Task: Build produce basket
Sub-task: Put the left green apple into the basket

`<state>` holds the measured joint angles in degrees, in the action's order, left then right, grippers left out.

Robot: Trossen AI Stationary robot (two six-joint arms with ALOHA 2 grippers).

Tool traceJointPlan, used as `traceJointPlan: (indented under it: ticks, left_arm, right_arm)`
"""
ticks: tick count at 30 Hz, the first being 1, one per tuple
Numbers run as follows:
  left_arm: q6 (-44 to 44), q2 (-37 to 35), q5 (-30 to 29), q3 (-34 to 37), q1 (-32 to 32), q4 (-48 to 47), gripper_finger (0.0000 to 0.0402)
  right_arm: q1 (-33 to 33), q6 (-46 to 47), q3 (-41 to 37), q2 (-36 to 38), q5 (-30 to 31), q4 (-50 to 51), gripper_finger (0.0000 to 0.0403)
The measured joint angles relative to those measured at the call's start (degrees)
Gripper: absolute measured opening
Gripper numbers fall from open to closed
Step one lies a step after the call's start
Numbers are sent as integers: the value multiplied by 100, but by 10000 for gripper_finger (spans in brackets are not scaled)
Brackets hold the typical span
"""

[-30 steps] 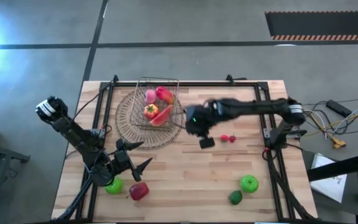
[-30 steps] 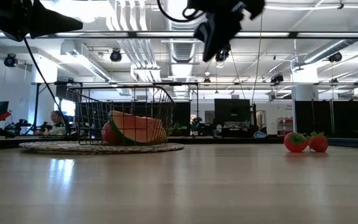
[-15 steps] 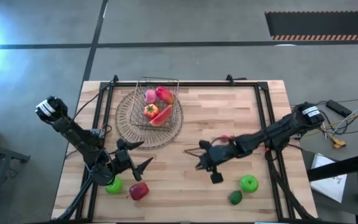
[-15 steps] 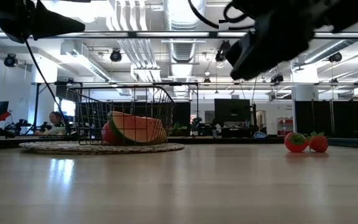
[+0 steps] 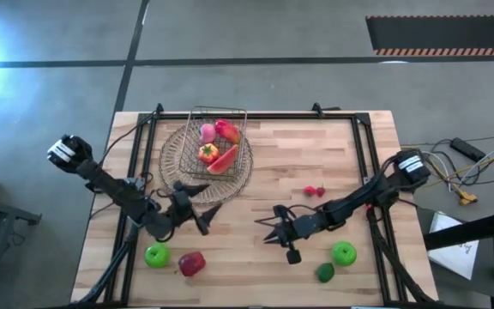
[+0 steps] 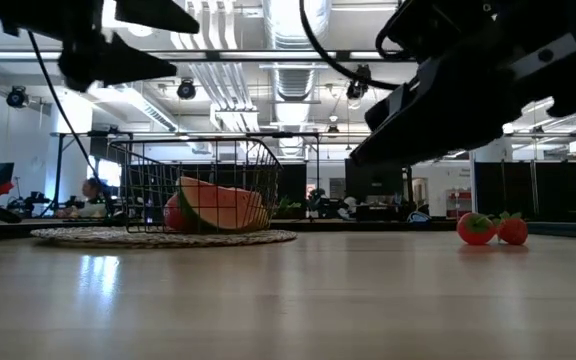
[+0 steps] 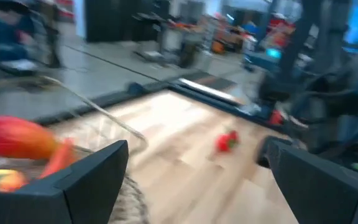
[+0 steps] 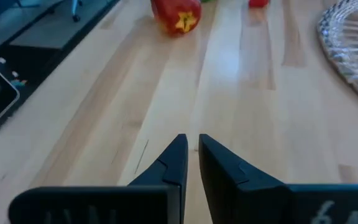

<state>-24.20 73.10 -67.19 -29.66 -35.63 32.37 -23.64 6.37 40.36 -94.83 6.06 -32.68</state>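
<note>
The wire basket (image 5: 219,137) stands on the round woven mat (image 5: 178,172). It holds the pink peach (image 5: 207,131), a red piece (image 5: 227,130), the orange tomato (image 5: 207,154) and the watermelon slice (image 5: 223,160). On the bare table lie a green apple (image 5: 156,255), the red apple (image 5: 191,263), the red berries (image 5: 314,190), a second green apple (image 5: 343,252) and the dark green piece (image 5: 325,273). My left gripper (image 5: 202,212) is open beside the mat's near rim. My right gripper (image 5: 268,227) is shut, low over the table's middle, pointing left toward the red apple (image 8: 178,15).
Black rails frame the table along its left (image 5: 135,184), right (image 5: 369,172) and far sides. Bare wood lies between the two grippers and around the berries (image 6: 493,228). In the low view the basket (image 6: 193,185) and watermelon slice (image 6: 218,207) stand far left.
My right gripper has swung from beside the basket toward the table's near edge and down, ending low over the middle of the table. My left gripper has left the green apple and moved toward the far edge and right, up to the mat's near rim.
</note>
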Motion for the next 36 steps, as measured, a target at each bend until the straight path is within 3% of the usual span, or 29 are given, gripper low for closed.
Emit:
traceJointPlan:
  ticks: [2, 6, 11, 15, 21, 27, 36]
  left_arm:
    - [179, 36, 421, -158, 91, 17, 368]
    - [1217, 335, 362, -799, 31, -374, 368]
    - [1480, 892, 198, -2101, -171, -2069, 368]
    - [28, 1342, 653, -3275, -335, -4551, 368]
    - [-3224, 1850, 2802, -4609, -359, -7953, 368]
    - [-4861, 2021, 4266, -4625, -440, -9181, 368]
    - [-6994, 2019, 5141, -4506, -951, -10338, 368]
  right_arm:
    - [-13, -1, 84, -167, 7, 19, 31]
    - [-77, 5, 175, -432, 21, -248, 31]
    - [-189, -55, 190, -853, 252, -1507, 31]
    - [-234, -118, 186, -1268, 470, -2240, 31]
    - [-238, -114, 318, -1525, 464, -2324, 31]
    - [-300, -309, 352, -1444, 451, -2328, 31]
    - [-461, -599, 352, -1427, 451, -2333, 31]
